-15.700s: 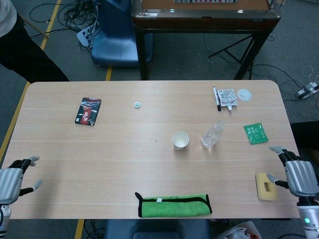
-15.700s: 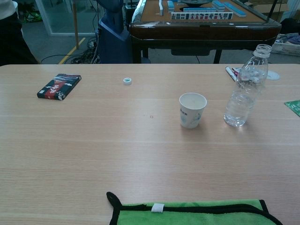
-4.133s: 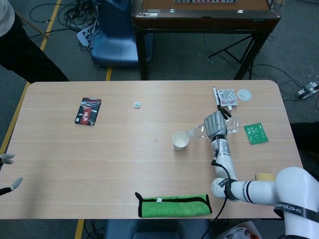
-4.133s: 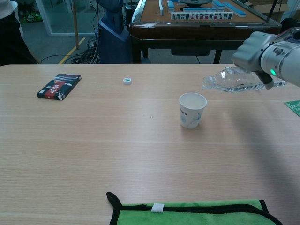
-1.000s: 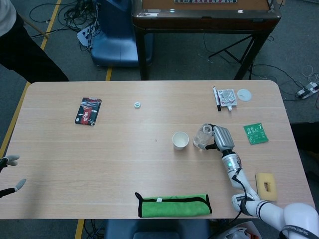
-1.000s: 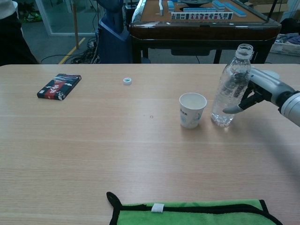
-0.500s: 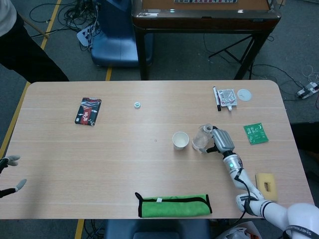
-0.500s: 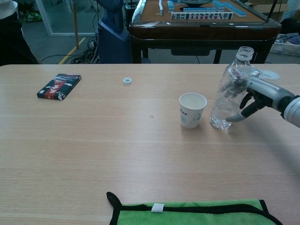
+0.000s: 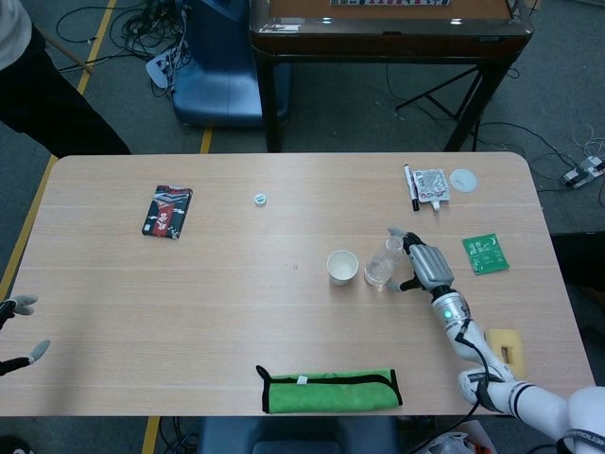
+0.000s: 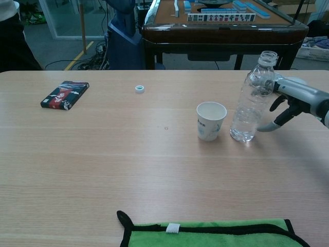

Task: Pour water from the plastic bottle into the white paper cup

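Pale wood-grain table (image 9: 236, 274) fills the middle of the room, with a dark-framed mahjong table (image 10: 221, 20) standing behind it and cables trailing over the grey floor. Near the table's right half, the clear plastic bottle (image 10: 251, 98) stands upright and uncapped, just beside the white paper cup (image 10: 211, 120) on the cup's right; the 2 do not touch. The right hand (image 10: 293, 103) sits just to the right of the bottle with its fingers (image 10: 267, 127) spread and apart from the plastic, holding nothing. Only the tips of the left hand (image 9: 17, 331) show at the table's near left edge in the head view, spread and empty.

Further off lie a small white-and-green bottle cap (image 9: 260, 199), a black and red packet (image 9: 167, 211) toward the left, a black marker pen (image 9: 410, 186) beside a clear sachet (image 9: 433, 184), a round white lid (image 9: 463, 179), a green sachet (image 9: 486, 253), a yellow sponge (image 9: 506, 352) and, along the near edge, a folded green cloth with black trim (image 9: 329, 390).
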